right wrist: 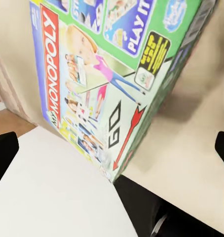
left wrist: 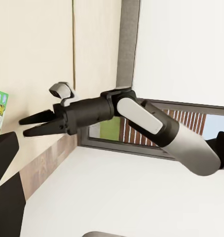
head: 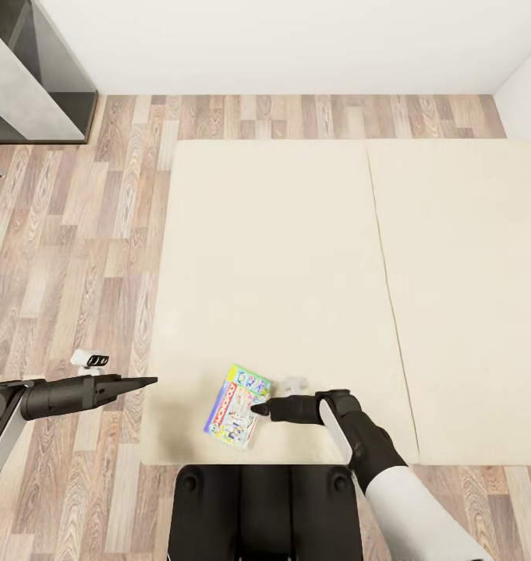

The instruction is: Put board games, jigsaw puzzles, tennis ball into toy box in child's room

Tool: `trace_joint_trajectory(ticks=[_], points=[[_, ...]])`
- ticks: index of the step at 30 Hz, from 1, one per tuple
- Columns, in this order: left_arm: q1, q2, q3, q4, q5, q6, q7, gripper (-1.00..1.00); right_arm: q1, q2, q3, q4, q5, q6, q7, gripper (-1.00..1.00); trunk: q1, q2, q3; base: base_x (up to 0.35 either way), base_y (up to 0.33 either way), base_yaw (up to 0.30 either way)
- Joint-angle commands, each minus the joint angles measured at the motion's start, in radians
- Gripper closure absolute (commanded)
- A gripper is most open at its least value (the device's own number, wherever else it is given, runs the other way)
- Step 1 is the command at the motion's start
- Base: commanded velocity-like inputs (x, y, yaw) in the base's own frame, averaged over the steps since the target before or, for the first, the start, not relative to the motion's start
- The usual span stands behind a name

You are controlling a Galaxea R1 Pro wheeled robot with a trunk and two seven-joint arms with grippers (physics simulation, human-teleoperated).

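Right arm bent at the elbow, white forearm running up from the lower right, black wrist turned inward toward the middle. Right gripper (head: pixel 262 408) level and pointing left, fingers wide apart. Left arm reaching in from the left edge, held level. Left gripper (head: pixel 144 382) pointing right, fingers wide apart, nothing held.

Monopoly box (head: pixel 238 406) on bed (head: pixel 296 257) near its front edge; right claw (head: pixel 263 408) beside it
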Motion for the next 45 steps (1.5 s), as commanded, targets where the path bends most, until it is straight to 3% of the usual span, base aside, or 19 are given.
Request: trace_joint_trajectory(ticks=[1, 9, 18, 25, 37, 45], points=[[0.000, 0.000, 0.000, 0.000, 0.000, 0.011, -0.004, -1.00, 0.000, -0.003, -0.006, 0.003, -0.008, -0.001, -0.004, -1.00, 0.001, -0.002, -0.001, 0.000, 0.000, 0.000], [0.000, 0.000, 0.000, 0.000, 0.000, 0.011, -0.004, -1.00, 0.000, -0.008, -0.027, 0.019, -0.003, -0.030, -0.010, -1.00, 0.001, -0.002, -0.001, 0.000, 0.000, 0.000], [0.000, 0.000, 0.001, 0.000, -0.001, 0.011, -0.004, -1.00, -0.001, 0.003, -0.024, 0.089, 0.001, -0.136, -0.013, -1.00, 0.001, -0.002, -0.001, 0.000, 0.000, 0.000], [0.000, 0.000, 0.000, 0.001, -0.001, 0.011, -0.004, -1.00, -0.002, 0.018, -0.023, 0.117, -0.006, -0.156, -0.011, -1.00, 0.001, -0.002, -0.001, 0.000, 0.000, 0.000], [0.000, 0.000, 0.000, 0.001, -0.002, 0.011, -0.004, -1.00, -0.002, 0.024, -0.020, 0.121, 0.005, -0.167, -0.004, -1.00, 0.001, -0.002, -0.001, 0.000, 0.000, 0.000], [0.000, 0.000, 0.000, 0.001, 0.000, 0.011, -0.004, -1.00, -0.002, 0.024, -0.019, 0.121, 0.005, -0.216, -0.002, -1.00, 0.001, -0.002, -0.001, 0.000, 0.000, 0.000]])
